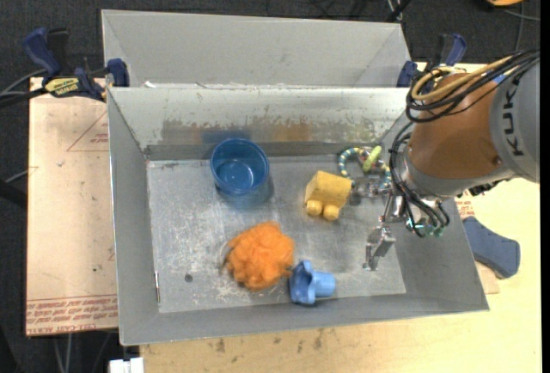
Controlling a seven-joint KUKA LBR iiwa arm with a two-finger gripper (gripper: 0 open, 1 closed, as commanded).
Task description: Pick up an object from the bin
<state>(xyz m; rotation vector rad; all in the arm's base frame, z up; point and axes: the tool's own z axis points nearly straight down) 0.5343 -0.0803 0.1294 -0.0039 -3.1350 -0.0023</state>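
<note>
My gripper (376, 249) hangs low over the right part of the bin floor, below the orange-covered wrist. A yellow blocky toy (327, 194) lies up and to its left. A small blue plastic piece (309, 284) rests to its lower left, near the front wall. A green and white beaded ring (359, 160) lies behind it, by the back right corner. I see nothing between the gripper and the floor beneath it.
A fluffy orange ball (259, 254) sits in the front middle, touching the blue piece. A round blue cup (239, 167) stands upright near the back wall. The bin's sloped right wall rises close beside the gripper.
</note>
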